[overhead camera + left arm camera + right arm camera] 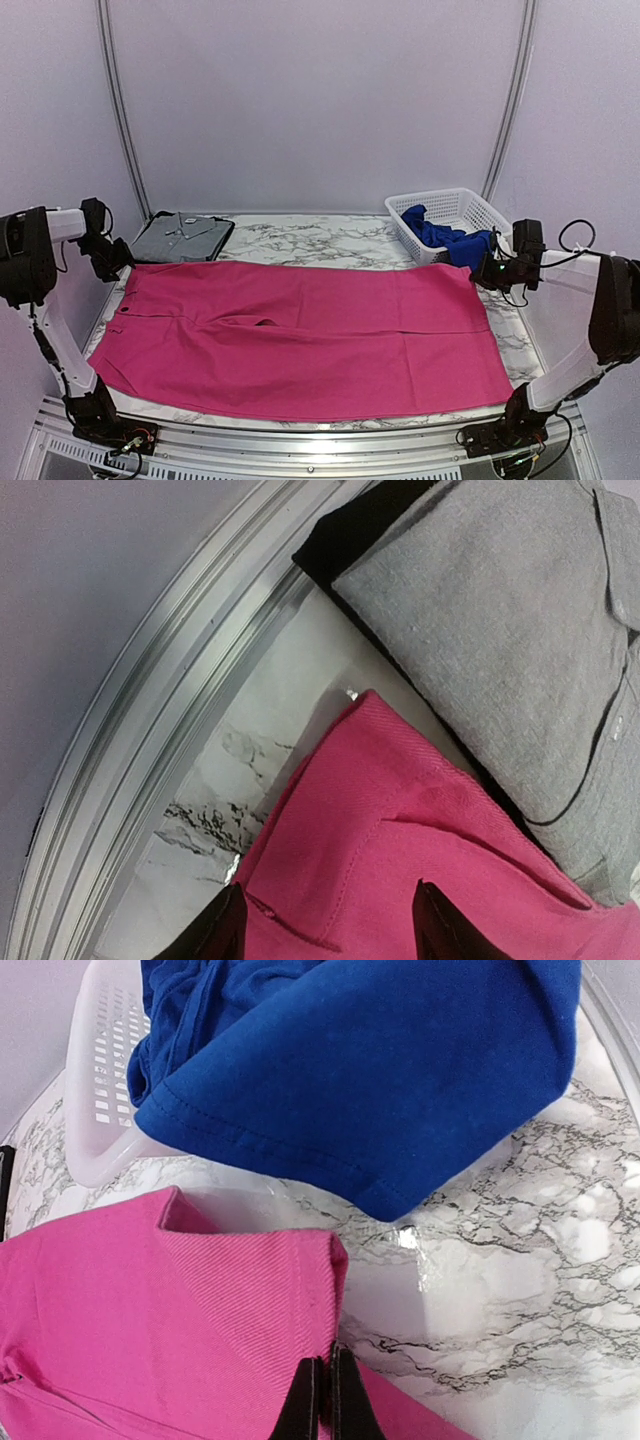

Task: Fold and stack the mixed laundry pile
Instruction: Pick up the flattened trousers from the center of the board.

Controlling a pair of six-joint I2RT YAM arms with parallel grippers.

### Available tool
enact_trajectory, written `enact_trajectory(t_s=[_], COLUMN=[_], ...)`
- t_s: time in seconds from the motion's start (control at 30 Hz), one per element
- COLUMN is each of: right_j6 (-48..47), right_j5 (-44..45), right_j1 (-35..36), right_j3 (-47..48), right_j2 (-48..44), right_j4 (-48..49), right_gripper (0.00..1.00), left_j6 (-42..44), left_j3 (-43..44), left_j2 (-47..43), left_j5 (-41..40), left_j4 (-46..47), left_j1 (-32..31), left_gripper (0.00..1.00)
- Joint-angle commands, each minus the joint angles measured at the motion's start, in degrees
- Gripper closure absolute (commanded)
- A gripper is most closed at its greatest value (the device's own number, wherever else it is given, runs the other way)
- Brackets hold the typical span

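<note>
Magenta-pink cloth garment (300,330), one, lies spread across the marble table (330,240); one royal blue garment (445,238) hangs from the single white mesh basket (470,205), far right; the wrist views show the left gripper (328,890) parted over the pink far-left corner and the right gripper (327,1365) pinching the far-right corner.

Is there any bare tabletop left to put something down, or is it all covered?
Mostly covered: the pink garment spans almost the full width. Bare marble shows in the far strip between the grey shirt and the white basket, and a narrow margin along the garment's right edge. The far corners are crowded.
</note>
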Motion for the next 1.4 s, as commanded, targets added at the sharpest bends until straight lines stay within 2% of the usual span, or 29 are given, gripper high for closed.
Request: enact_trajectory(t_s=[0.0,0.2,0.5,0.6,0.83,0.97,1.1,1.23,1.3,1.37], right_j6=[-1.0,-0.64,-1.03,-1.07,-1.77,-1.94,-2.13,-2.3,-2.58,-2.78], right_j5=[-1.52,-2.2,-1.79,-1.78,-1.5,-1.36,-1.36,-2.39,-2.73,-2.38], right_j1=[0.52,0.52,0.52,0.52,0.52,0.52,0.52,0.52,0.52,0.45], right_j3=[0.29,0.8,2.52,2.76,3.49,4.47,5.23,5.77,6.19,6.44], right_j2=[-1.34,-1.59,-0.34,0.0,1.2,1.89,2.18,1.95,1.21,-0.15], right_j4=[-1.84,-2.41,-3.41,-3.53,-4.24,-4.82,-5.16,-5.46,-5.95,-6.85], right_gripper=[1.0,1.0,1.0,1.0,1.0,1.0,1.0,1.0,1.0,1.0], left_j6=[3.13,8.12,10.32,10.25,11.04,11.82,11.62,10.99,10.17,9.19], left_j3=[2.95,5.23,6.59,5.64,6.95,7.43,6.48,4.96,3.92,3.09], left_j2=[2.39,5.06,9.93,10.83,13.87,15.72,16.29,14.54,11.69,8.69], left_j5=[-0.2,-2.64,0.82,1.31,1.83,4.59,6.62,8.09,7.38,6.04], left_j4=[3.93,6.97,7.28,8.56,10.88,11.09,11.14,11.18,11.12,10.95], left_j1=[0.38,0.42,0.44,0.46,0.52,0.47,0.5,0.47,0.56,0.75], left_gripper=[0.44,0.5,0.61,0.61,0.53,0.53,0.65,0.86,1.0,1.0])
